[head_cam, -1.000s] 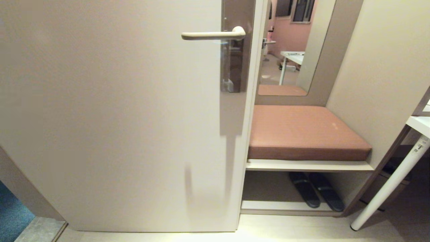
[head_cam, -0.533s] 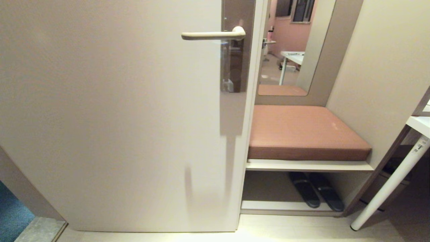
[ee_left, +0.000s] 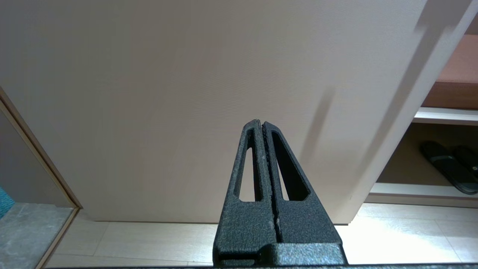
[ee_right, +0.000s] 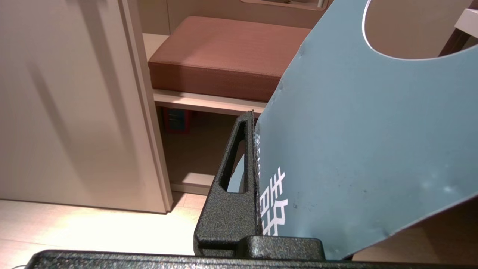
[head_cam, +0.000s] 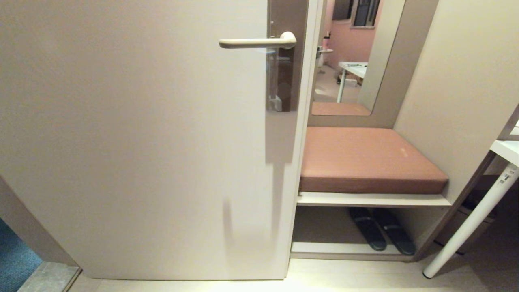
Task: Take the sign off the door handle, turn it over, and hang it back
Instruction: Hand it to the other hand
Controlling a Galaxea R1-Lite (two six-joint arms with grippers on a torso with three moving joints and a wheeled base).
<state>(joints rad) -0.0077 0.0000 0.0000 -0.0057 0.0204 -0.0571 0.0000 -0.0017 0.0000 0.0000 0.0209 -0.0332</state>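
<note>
Your right gripper (ee_right: 257,157) is clenched on the do-not-disturb sign (ee_right: 358,149): thin, light, bendable card, its hanging hole beyond the fingertips. Hold the printed end.

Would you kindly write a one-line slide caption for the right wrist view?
Right tool shut on the blue-grey sign, its hanging hole uppermost, beside the door and cushioned bench.

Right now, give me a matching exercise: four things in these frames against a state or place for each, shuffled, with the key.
1. sign
2. door handle
3. left tool
4. slippers

A. bare, nothing hanging on it
B. shut on nothing
C. under the cushioned bench
D. clamped in the right tool

Pairs: 1-D, 2-A, 3-B, 4-C
</note>
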